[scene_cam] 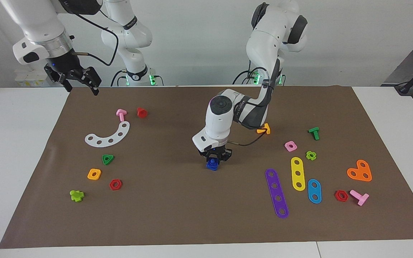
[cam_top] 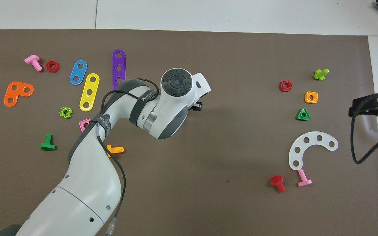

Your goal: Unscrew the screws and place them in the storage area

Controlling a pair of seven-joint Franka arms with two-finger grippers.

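Note:
A small blue screw (scene_cam: 212, 163) stands at the middle of the brown mat (scene_cam: 177, 208). My left gripper (scene_cam: 213, 159) points straight down onto it and is shut on its top. In the overhead view the left wrist (cam_top: 176, 83) covers both the screw and the fingers. The storage area lies toward the right arm's end of the mat, marked by the white curved strip (scene_cam: 108, 135), green triangle nut (scene_cam: 107, 159), orange square nut (scene_cam: 94, 174) and red hex nut (scene_cam: 115, 184). My right gripper (scene_cam: 81, 87) waits open, raised over the middle of the mat's right edge.
A pink bolt (scene_cam: 121, 114) and a red bolt (scene_cam: 141, 112) lie near the white strip, and a lime piece (scene_cam: 76, 195) lies farther out. Toward the left arm's end are purple (scene_cam: 276, 193), yellow (scene_cam: 298, 173) and blue (scene_cam: 314, 191) strips, an orange bolt (scene_cam: 264, 129) and other pieces.

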